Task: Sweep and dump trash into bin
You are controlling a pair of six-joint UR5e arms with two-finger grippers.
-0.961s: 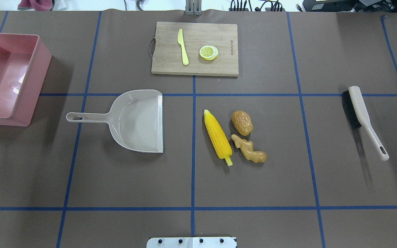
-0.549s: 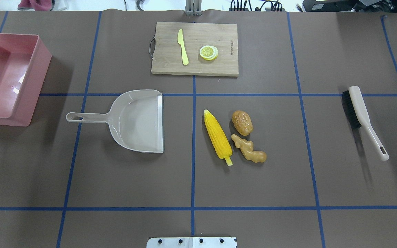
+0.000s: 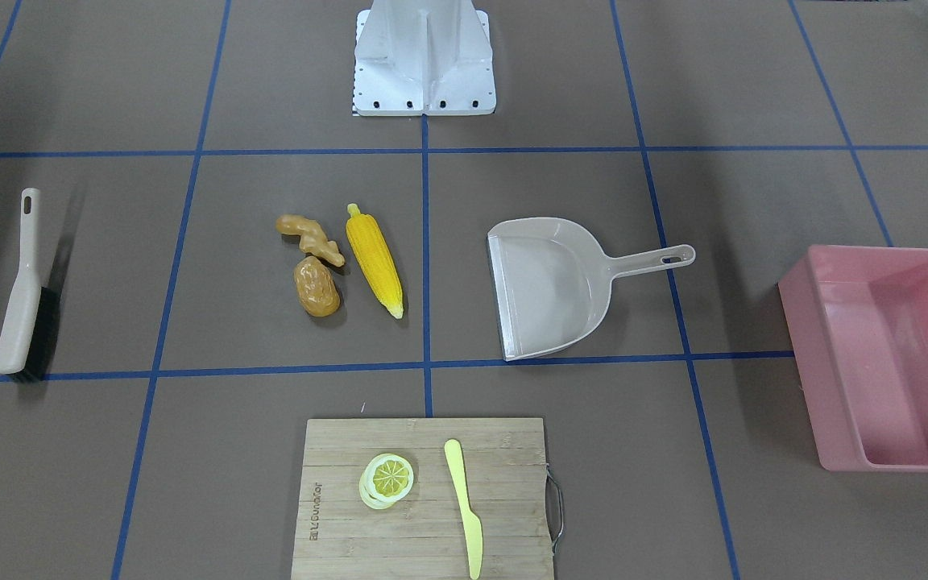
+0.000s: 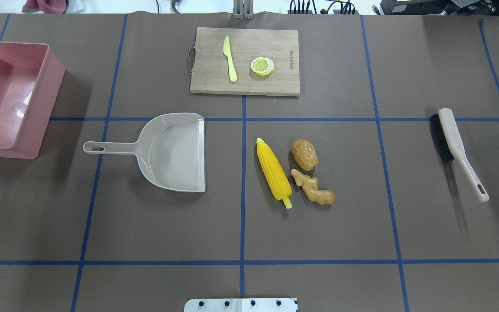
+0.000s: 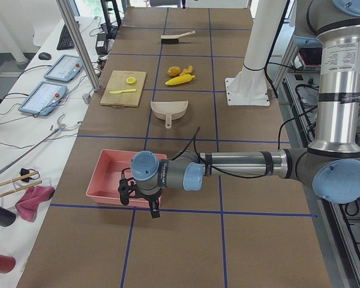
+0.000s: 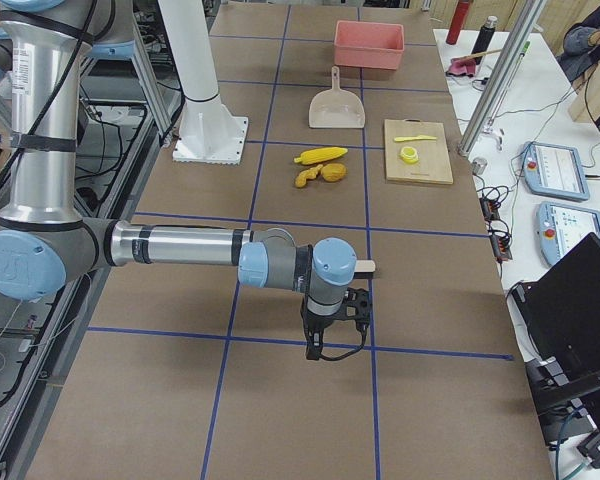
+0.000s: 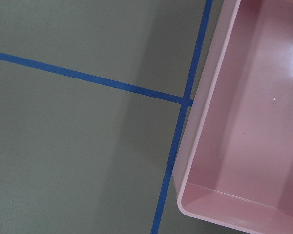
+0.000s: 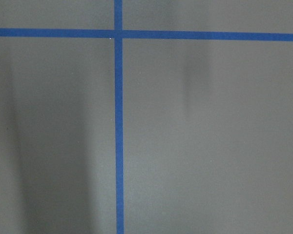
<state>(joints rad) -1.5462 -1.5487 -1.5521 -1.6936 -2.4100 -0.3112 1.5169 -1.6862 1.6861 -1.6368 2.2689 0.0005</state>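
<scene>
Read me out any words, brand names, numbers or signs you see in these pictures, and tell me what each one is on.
Cutting board: a burned-in brand mark beside the lemon slices, too small to read reliably.
Left arm: print down its upright tube, too blurred to read.
Right arm: the same, unreadable.
No lettering shows on the bin, dustpan or brush.

Looks like a robotics lab to me: a long tabletop (image 4: 167, 225) papered brown and gridded with blue tape (image 4: 243, 234), a white robot pedestal (image 6: 195, 60) bolted onto it, touchscreen control pendants (image 6: 552, 168) and a laptop (image 6: 570, 290) alongside.
</scene>
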